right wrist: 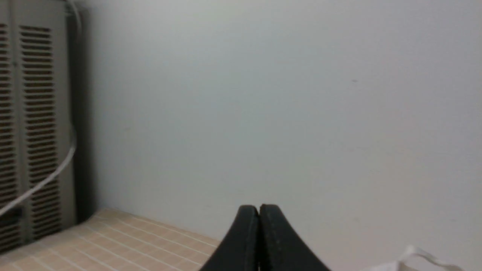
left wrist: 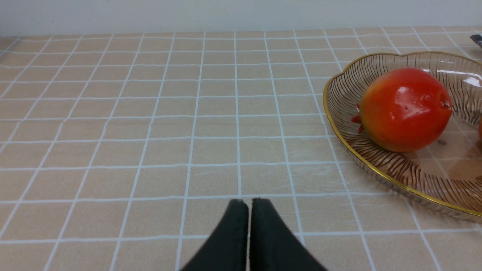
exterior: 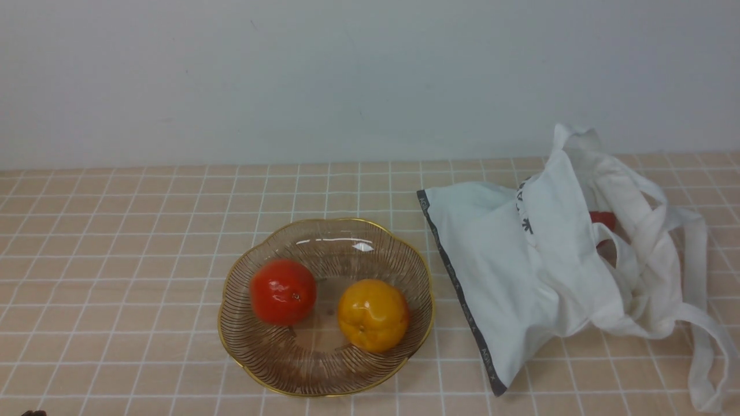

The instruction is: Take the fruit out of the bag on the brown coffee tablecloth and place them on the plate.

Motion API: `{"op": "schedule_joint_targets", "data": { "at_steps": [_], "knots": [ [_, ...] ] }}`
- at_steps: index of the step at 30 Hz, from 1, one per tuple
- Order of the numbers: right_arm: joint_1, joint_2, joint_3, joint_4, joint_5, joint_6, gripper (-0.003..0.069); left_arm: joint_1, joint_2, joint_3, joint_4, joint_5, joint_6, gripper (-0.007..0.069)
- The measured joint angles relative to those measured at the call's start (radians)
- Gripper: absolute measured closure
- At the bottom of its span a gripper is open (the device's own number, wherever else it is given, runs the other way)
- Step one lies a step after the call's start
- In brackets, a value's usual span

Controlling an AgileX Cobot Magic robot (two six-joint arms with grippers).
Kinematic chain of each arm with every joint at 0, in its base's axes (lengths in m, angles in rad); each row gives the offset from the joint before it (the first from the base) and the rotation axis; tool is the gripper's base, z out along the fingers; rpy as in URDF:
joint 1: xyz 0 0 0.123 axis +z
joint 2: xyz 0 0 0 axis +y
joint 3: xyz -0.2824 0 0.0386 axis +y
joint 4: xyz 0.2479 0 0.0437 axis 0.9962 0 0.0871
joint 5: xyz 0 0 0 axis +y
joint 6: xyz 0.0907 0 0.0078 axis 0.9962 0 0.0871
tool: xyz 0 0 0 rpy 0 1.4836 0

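The red-orange fruit (exterior: pixel 283 292) and the lobed yellow-orange fruit (exterior: pixel 373 315) lie side by side, apart, inside the ribbed glass plate (exterior: pixel 324 234). Both skins are glossy and the bodies round, so they are judged firm, slippery and prone to roll; the jaws should straddle the widest girth, not the crown. A further red object (exterior: pixel 603 219) shows at the mouth of the white cloth tote bag (exterior: pixel 509 271); whether it is fruit cannot be told. The bag lies slumped on the checked brown tablecloth (exterior: pixel 115 242) just beside the plate, and is judged limp and light, so the cloth may drag with anything withdrawn. The left gripper (left wrist: pixel 248 203) and right gripper (right wrist: pixel 259 209) both have fingers pressed together, holding nothing.
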Motion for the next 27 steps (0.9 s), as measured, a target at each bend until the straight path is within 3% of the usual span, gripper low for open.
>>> {"op": "schedule_joint_targets", "data": {
  "at_steps": [1,2,7,12,27],
  "knots": [
    [-0.021,-0.004,0.016,-0.005,0.001,-0.001,0.0673,0.000,0.000,0.000,0.000,0.000,0.000,0.0632],
    [-0.113,-0.010,0.060,-0.021,0.011,-0.001,0.0673,0.000,0.000,0.000,0.000,0.000,0.000,0.0632],
    [-0.385,-0.037,0.273,-0.055,0.045,-0.002,0.0673,0.000,0.000,0.000,0.000,0.000,0.000,0.0632],
    [-0.515,-0.050,0.347,-0.042,0.140,-0.001,0.0673,0.000,0.000,0.000,0.000,0.000,0.000,0.0632],
    [-0.520,-0.050,0.346,-0.042,0.142,-0.002,0.0673,0.000,0.000,0.000,0.000,0.000,0.000,0.0632]
  ]
}}
